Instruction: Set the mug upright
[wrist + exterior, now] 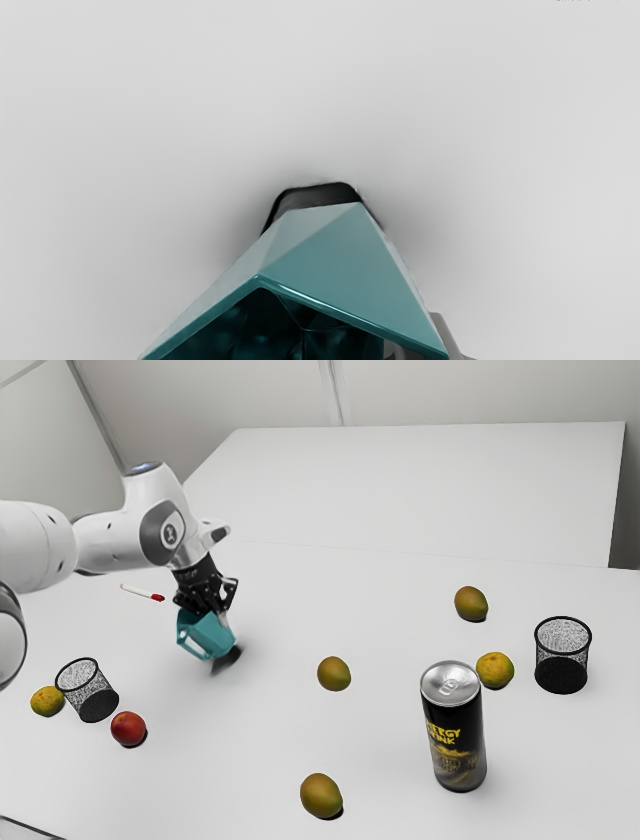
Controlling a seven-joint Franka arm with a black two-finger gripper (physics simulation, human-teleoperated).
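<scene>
Gripper: jaws clasping the wall by its rim | mug: tilted below the jaws, base low over the table | we'd rotate it gently until the base lies level, settle it softly, then release without tugging the rim

1. The exterior view looks down across the table from the arm's side, set well back, the can nearest.
2. The wrist view faces the table from the arm's end, close to the mug.
3. Both share the mug and some table beside it.
</scene>
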